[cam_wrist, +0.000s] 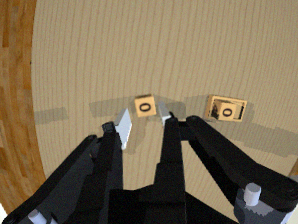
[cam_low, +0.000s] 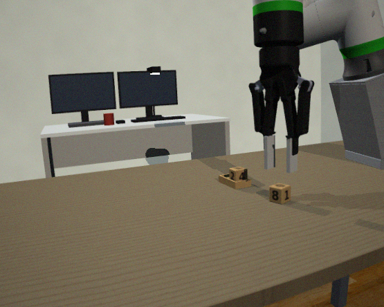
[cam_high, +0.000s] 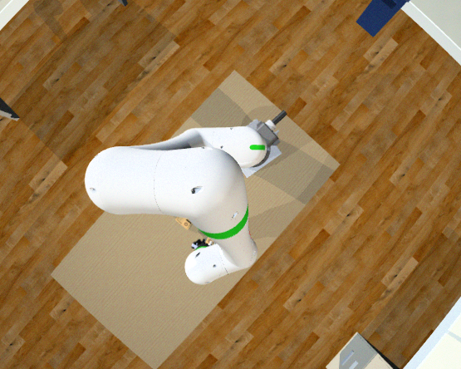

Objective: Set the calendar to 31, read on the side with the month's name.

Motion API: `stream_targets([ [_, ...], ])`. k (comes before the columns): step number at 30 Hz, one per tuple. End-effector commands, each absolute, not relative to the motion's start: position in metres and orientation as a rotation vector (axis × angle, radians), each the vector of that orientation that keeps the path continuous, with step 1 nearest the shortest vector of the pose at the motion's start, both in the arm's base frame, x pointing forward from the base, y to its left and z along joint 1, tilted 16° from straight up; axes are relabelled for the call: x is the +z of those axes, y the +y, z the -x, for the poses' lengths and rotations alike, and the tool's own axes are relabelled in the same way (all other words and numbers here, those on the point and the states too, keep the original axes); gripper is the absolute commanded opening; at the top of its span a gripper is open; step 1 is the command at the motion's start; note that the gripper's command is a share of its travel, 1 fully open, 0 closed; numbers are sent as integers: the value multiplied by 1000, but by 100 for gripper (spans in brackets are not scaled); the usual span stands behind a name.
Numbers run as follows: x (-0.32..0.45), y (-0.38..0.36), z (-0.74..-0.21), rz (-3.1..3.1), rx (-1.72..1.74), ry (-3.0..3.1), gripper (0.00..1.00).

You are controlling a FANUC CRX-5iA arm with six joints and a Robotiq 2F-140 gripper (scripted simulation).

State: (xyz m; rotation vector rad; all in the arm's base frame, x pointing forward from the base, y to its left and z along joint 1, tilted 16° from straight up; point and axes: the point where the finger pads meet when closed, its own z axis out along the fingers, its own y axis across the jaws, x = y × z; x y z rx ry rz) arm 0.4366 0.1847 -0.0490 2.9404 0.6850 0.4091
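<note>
Currently the gripper [cam_low: 281,169] hangs in the air above the loose cube [cam_low: 279,193], its fingers pointing straight down and set to a narrow gap with nothing between them. The fingertips [cam_low: 269,156] stand clear of the cube and of the table [cam_low: 125,221]; daylight shows under both pads in the exterior view.

Taking the loose cube as the landmark: it rests flat on the table, outside the tray. Its two faces toward the exterior camera read 8 and 1, and its top face reads 0, as the wrist view [cam_wrist: 145,106] confirms. In that view the cube lies between the two fingertips, below them.

The tray [cam_low: 235,181] sits on the table near the loose cube, behind it and to its left in the exterior view, apart from it. One cube [cam_low: 238,173] stands in the tray, showing 2 and 4 toward the exterior camera. The side bearing the month's name cannot be made out.

The robot's grey pedestal [cam_low: 367,117] stands on the table well to the right of the loose cube. A white desk [cam_low: 132,136] with two monitors [cam_low: 113,91] is far behind it.
</note>
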Motion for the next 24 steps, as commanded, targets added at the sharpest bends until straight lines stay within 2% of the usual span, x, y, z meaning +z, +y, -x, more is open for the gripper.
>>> stream_targets([
  [1, -55, 185, -439, -2940, 410, 685, 29],
  [24, -71, 184, -444, -2940, 410, 685, 29],
])
